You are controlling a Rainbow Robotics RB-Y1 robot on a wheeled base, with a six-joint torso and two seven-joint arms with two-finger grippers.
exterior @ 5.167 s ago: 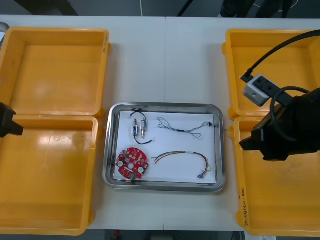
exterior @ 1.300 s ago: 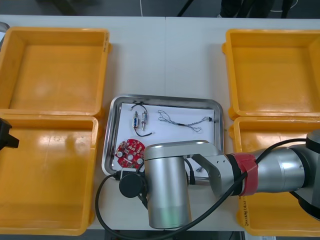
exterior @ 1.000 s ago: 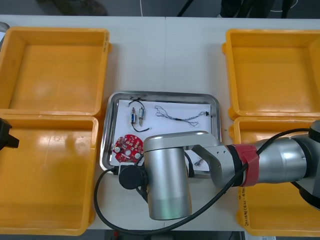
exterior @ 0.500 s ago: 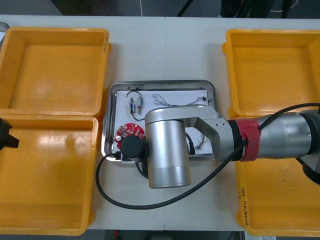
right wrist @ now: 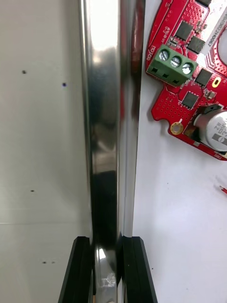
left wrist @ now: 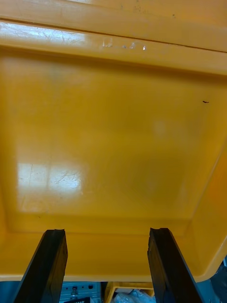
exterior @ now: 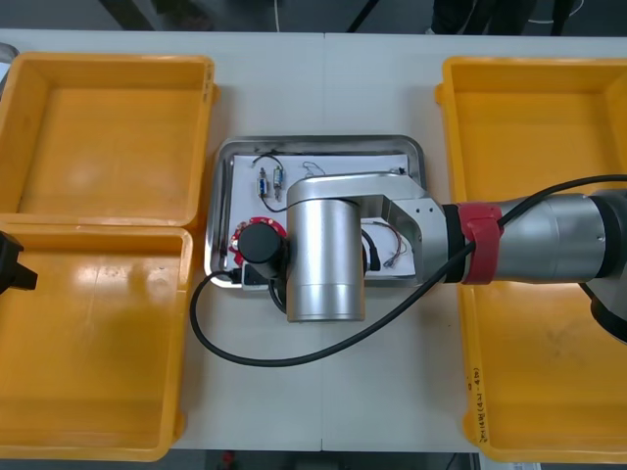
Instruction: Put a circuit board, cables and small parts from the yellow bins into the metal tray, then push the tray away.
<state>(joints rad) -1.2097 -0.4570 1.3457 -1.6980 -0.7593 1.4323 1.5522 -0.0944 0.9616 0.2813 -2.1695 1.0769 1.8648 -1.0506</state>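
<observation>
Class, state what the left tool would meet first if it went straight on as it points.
The left tool would most likely meet the floor of the yellow bin before it.

Pale bench [exterior: 377, 88] spreads across the frame, a seam running up its middle; dark floor [exterior: 196, 12] lines the top edge.

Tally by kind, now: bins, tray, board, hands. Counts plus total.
yellow bins: 4
metal tray: 1
circuit board: 1
hands: 2, right hand shut on the tray rim beside the board, left hand open over a left bin
Total: 8
</observation>
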